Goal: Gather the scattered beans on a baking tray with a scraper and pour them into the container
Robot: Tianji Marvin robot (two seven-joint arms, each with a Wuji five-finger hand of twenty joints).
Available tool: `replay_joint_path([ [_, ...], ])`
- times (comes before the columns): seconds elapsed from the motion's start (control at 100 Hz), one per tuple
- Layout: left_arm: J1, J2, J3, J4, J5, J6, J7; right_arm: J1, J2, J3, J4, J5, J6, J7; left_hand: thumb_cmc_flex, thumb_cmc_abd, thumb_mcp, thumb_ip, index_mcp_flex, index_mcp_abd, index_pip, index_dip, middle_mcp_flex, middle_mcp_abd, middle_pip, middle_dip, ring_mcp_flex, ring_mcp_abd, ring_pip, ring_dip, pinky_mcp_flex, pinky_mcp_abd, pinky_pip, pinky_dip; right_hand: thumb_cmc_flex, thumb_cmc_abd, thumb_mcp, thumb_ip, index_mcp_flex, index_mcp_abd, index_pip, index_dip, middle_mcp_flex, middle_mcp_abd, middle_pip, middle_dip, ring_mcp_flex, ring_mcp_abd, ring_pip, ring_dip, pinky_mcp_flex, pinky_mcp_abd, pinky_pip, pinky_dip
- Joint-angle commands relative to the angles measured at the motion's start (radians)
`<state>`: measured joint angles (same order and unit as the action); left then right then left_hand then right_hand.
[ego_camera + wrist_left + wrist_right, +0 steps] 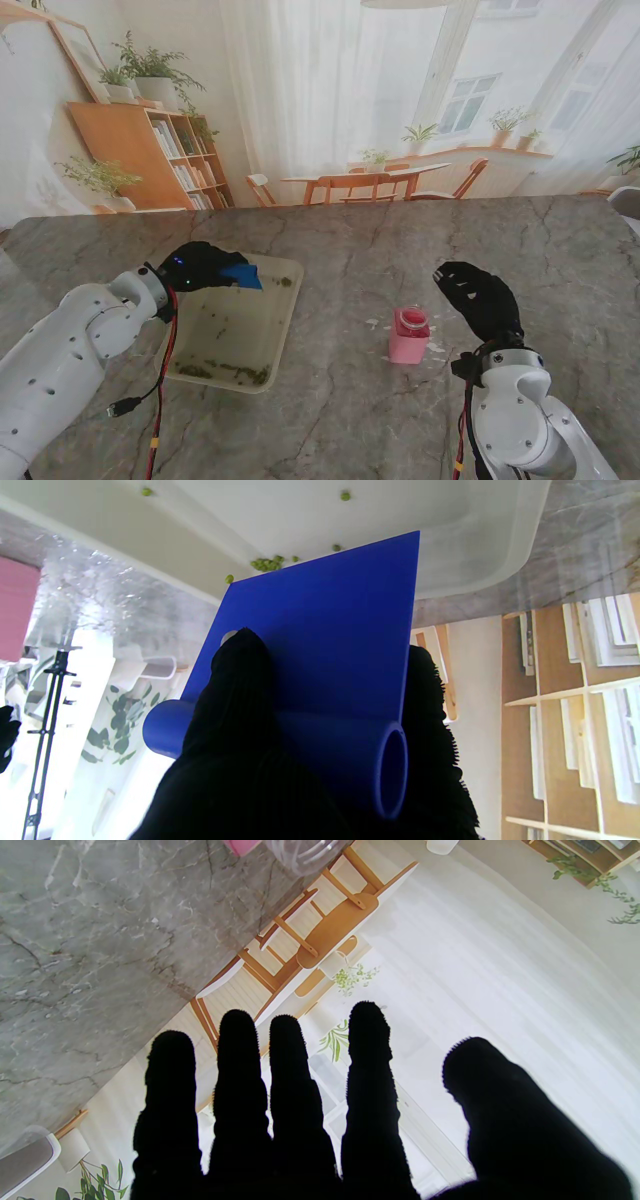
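A pale baking tray [283, 308] lies on the marble table in front of my left arm. Green beans [225, 373] are heaped along its near edge, and a smaller clump [285, 282] sits in the far right corner. My left hand [200, 266] hovers over the tray's far left part, shut on a blue scraper [242, 275]. The left wrist view shows the scraper [320, 640] blade pointing at the beans [267, 563] in the tray [480, 545]. A pink container [409, 336] stands to the right of the tray. My right hand [480, 297] is raised beside it, open, fingers [237, 1075] spread.
Small white flecks [437, 348] lie on the table around the pink container. A red cable [160, 385] hangs from my left wrist near the tray's left side. Bare marble table [420, 250] extends beyond the tray and container.
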<state>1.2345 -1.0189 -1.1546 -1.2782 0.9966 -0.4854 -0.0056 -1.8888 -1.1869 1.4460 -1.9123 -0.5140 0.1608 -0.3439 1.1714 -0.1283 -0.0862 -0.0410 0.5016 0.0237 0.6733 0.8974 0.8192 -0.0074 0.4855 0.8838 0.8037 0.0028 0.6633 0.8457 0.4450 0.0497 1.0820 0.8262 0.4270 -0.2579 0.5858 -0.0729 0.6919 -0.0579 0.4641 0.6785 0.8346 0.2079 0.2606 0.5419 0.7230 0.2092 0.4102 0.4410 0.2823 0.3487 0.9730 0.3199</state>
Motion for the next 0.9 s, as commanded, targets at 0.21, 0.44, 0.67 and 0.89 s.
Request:
replay_joint_path([
  [0.21, -0.194, -0.014, 0.184, 0.238, -0.031, -0.032, 0.1, 0.0, 0.0, -0.002, 0.005, -0.001, -0.005, 0.018, 0.12, 0.12, 0.119, -0.05, -0.042, 0.003, 0.019, -0.016, -0.028, -0.023, -0.036, 0.031, -0.027, -0.066, 0.042, 0.023, -0.022, -0.051, 0.031, 0.038, -0.014, 0.007, -0.003, 0.015, 0.017, -0.032, 0.012, 0.01, 0.006, -0.023, -0.005, 0.012, 0.01, -0.023, -0.01, 0.01, -0.009, 0.012, -0.009, 0.016],
  [0.44, -0.314, -0.026, 0.367, 0.409, -0.028, -0.012, 0.263, 0.001, 0.0, -0.003, 0.005, -0.001, -0.001, 0.021, 0.12, 0.108, 0.143, -0.05, -0.102, 0.022, 0.052, -0.014, -0.073, -0.01, -0.066, 0.069, -0.072, -0.072, 0.072, 0.033, -0.057, -0.059, 0.042, 0.038, -0.013, 0.008, -0.004, 0.015, 0.02, -0.032, 0.014, 0.011, 0.007, -0.021, -0.005, 0.012, 0.011, -0.023, -0.01, 0.01, -0.01, 0.012, -0.01, 0.017],
  [0.67, -0.423, -0.057, 0.551, 0.571, -0.1, -0.011, 0.36, 0.003, 0.001, -0.005, 0.007, 0.002, -0.004, 0.026, 0.12, 0.077, 0.152, -0.055, -0.164, 0.03, 0.129, 0.025, -0.097, -0.002, -0.091, 0.157, -0.122, -0.063, 0.097, 0.029, -0.097, -0.056, 0.053, 0.029, -0.014, 0.01, -0.008, 0.015, 0.021, -0.032, 0.014, 0.011, 0.008, -0.02, -0.005, 0.012, 0.011, -0.023, -0.01, 0.01, -0.01, 0.015, -0.01, 0.018],
  [0.89, -0.453, -0.091, 0.618, 0.642, -0.161, 0.031, 0.411, 0.007, 0.002, -0.007, 0.01, 0.005, -0.005, 0.033, 0.12, 0.076, 0.174, -0.054, -0.264, 0.078, 0.241, 0.111, -0.18, 0.026, -0.025, 0.34, -0.161, -0.104, 0.293, 0.144, -0.107, -0.091, 0.153, 0.061, -0.012, 0.012, -0.011, 0.015, 0.025, -0.031, 0.017, 0.011, 0.009, -0.02, -0.006, 0.012, 0.011, -0.022, -0.011, 0.01, -0.012, 0.016, -0.012, 0.018],
])
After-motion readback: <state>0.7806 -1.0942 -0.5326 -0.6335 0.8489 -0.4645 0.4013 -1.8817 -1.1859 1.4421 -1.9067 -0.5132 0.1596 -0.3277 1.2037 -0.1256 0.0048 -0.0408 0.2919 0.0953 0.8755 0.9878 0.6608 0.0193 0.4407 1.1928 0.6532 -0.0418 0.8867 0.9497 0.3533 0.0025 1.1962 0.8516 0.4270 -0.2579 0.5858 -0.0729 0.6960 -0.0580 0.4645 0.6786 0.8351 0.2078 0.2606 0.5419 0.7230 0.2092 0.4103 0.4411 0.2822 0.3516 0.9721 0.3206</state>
